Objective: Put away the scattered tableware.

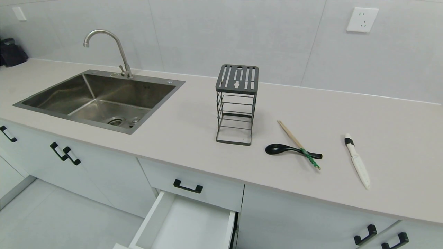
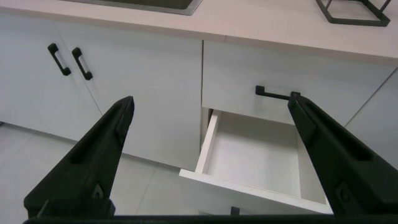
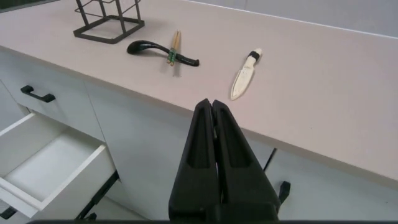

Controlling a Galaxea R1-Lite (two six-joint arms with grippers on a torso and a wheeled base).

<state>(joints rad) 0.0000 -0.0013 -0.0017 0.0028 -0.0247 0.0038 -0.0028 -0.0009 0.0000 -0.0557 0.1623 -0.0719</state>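
Our left end effector [image 2: 210, 102] gapes wide before the open drawer [image 2: 261, 155]; our right end effector [image 3: 212, 106] is pressed closed. The spoon [image 1: 292, 150], chopsticks [image 1: 298, 143] and knife [image 1: 357, 161] lie on the worktop [image 1: 193, 131], right of the rack [image 1: 236, 103].

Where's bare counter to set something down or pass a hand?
Free: the counter between sink and rack; the stretch behind the chopsticks toward the wall; right of the knife. Crowded: spoon and chopsticks cross just right of the rack.
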